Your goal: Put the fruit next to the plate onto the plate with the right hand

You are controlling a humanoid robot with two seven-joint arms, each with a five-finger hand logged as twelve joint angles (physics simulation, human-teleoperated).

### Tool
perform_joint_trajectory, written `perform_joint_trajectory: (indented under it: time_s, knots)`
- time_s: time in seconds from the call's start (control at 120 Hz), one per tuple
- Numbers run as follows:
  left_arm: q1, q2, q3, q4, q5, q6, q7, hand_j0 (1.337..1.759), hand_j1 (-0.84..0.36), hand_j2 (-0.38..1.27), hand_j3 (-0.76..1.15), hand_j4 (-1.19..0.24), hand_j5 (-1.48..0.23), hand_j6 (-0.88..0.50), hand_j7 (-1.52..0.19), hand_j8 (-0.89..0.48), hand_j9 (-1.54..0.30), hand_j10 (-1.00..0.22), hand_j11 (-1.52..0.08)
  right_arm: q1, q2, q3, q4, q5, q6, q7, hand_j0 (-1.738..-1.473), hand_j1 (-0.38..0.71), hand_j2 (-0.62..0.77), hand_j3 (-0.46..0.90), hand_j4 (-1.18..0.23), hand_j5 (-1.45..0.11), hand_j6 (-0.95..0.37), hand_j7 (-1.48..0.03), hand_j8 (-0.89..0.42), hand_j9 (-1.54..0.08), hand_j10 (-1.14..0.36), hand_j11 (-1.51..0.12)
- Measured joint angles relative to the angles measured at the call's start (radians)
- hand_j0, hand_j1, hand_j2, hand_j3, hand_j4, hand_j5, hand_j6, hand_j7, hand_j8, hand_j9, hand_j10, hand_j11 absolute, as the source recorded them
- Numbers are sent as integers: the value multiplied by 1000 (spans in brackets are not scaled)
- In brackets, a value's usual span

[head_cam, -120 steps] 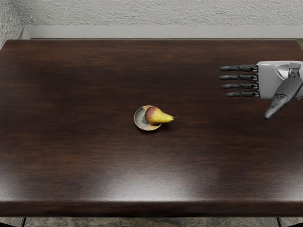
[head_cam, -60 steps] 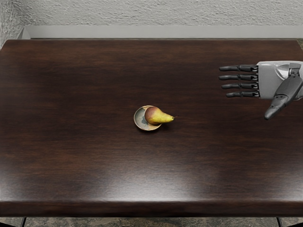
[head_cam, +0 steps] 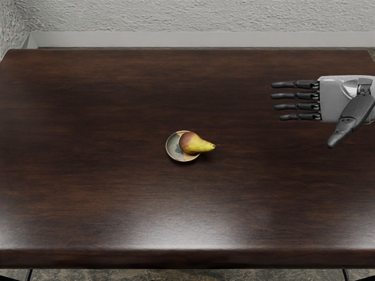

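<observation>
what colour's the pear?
The pear is yellow, with a reddish-brown blush on its round end. The head view, the only one, shows it best.

A dark brown wooden table (head_cam: 88,205) with a glossy top fills nearly the whole view, its front edge rounded. Near its middle sits a small round plate (head_cam: 170,146). A pear (head_cam: 193,143) lies on the plate, its narrow end reaching past the right rim.
</observation>
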Motion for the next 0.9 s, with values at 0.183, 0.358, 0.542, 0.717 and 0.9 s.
perform_joint_trajectory:
  time_s: [0.183, 0.358, 0.542, 0.717, 0.9]
  knots:
    - [0, 0, 0, 0, 0, 0, 0, 1658, 337, 2, 0, -10, -13, -10, -13, -10, -13, -10, -13, 0, 0, 0, 0, 0, 0, 0, -1658, -349, 0, 0, 0, 0, 2, 0, 2, 0, 1, 0]
    - [0, 0, 0, 0, 0, 0, 0, 1658, 337, 2, 0, -10, -13, -10, -13, -10, -13, -10, -13, 0, 0, 0, 0, 0, 0, 0, -1658, -349, 0, 0, 0, 0, 2, 0, 2, 0, 1, 0]
    - [0, 0, 0, 0, 0, 0, 0, 1658, 337, 2, 0, -10, -13, -10, -13, -10, -13, -10, -13, 0, 0, 0, 0, 0, 0, 0, -1658, -349, 0, 0, 0, 0, 2, 0, 2, 0, 1, 0]
    - [0, 0, 0, 0, 0, 0, 0, 1658, 337, 2, 0, -10, -13, -10, -13, -10, -13, -10, -13, 0, 0, 0, 0, 0, 0, 0, -1658, -349, 0, 0, 0, 0, 2, 0, 2, 0, 1, 0]
    - [0, 0, 0, 0, 0, 0, 0, 1658, 337, 2, 0, -10, -13, -10, -13, -10, -13, -10, -13, 0, 0, 0, 0, 0, 0, 0, -1658, -349, 0, 0, 0, 0, 2, 0, 2, 0, 1, 0]
